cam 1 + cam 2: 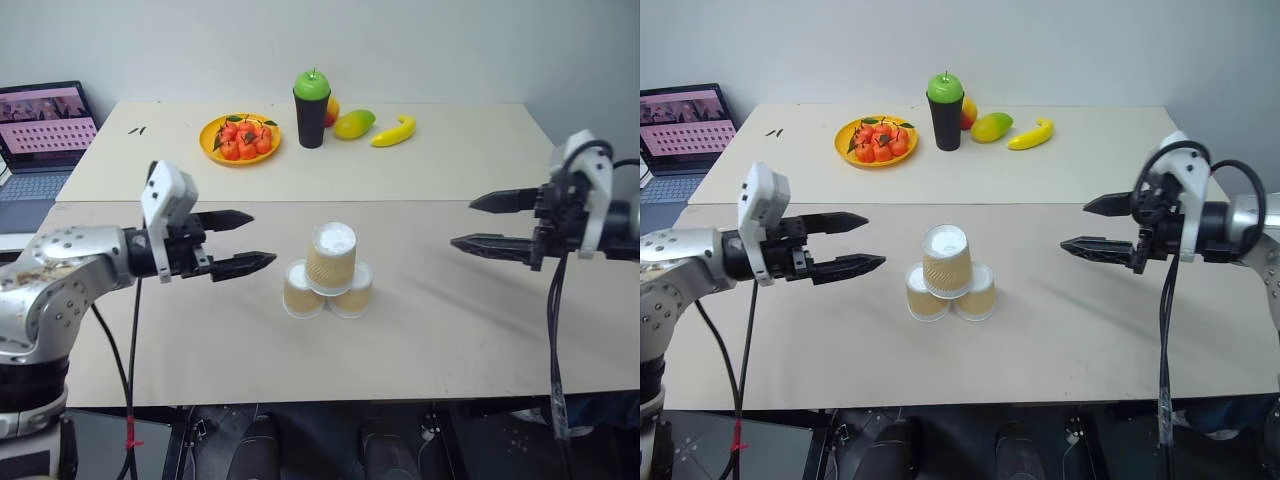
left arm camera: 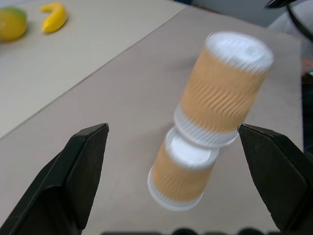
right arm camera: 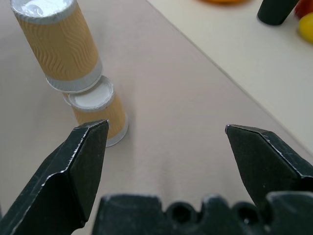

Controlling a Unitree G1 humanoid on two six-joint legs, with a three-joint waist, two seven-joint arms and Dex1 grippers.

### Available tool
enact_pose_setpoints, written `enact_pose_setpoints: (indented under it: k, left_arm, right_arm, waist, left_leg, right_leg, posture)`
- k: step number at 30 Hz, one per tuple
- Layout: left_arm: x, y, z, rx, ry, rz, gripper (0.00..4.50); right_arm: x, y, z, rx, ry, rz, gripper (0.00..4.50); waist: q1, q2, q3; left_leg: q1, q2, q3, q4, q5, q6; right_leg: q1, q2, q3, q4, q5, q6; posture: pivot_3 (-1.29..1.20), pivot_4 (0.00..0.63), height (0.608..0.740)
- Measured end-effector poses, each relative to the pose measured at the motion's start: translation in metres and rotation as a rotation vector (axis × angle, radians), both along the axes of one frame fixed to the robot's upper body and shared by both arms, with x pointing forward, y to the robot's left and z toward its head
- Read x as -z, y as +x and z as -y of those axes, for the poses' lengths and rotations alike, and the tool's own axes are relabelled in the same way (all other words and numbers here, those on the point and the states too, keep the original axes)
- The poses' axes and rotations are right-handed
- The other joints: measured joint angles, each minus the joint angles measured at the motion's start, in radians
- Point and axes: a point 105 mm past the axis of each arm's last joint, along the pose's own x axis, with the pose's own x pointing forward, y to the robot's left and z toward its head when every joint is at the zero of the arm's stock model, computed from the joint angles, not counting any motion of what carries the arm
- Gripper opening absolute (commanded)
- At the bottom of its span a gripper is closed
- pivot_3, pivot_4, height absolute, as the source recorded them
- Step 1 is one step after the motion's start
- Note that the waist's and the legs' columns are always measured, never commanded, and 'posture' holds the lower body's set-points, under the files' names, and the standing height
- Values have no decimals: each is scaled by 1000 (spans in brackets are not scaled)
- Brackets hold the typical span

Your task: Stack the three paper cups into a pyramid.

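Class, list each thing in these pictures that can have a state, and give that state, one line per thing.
top paper cup: upside down, resting on the two below
two lower paper cups: upside down, side by side
left gripper: open, holding nothing
right gripper: open, holding nothing
black cup: upright, green fruit on top
laptop: open, screen lit
orange plate: holds red fruit

The pale table point(image 1: 470, 330) carries two upside-down paper cups point(image 1: 302, 290) side by side near the front, with an orange plate point(image 1: 212, 135), black cup point(image 1: 311, 120), mango point(image 1: 354, 124) and banana point(image 1: 394, 132) at the back.

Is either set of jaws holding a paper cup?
No. Both the left gripper and the right gripper hang open, apart from the three stacked cups.
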Motion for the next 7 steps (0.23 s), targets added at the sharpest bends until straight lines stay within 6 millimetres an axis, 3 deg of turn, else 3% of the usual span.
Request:
enact_pose_setpoints:
  k: [4, 7]
  left_arm:
    - [19, -1, -13, -71, 26, -12, 4500]
    - [15, 5, -15, -111, 29, 64, 4500]
  right_arm:
    - [20, -3, 5, 8, 15, -8, 4465]
    - [27, 0, 2, 13, 34, 8, 4465]
  waist:
    - [4, 0, 0]
    - [6, 0, 0]
  left_leg:
    - [0, 0, 0, 0, 0, 0]
    - [0, 0, 0, 1, 0, 0]
  right_leg:
    - [0, 0, 0, 0, 0, 0]
    - [0, 0, 0, 1, 0, 0]
  posture:
    - [0, 150, 735]
    - [0, 150, 735]
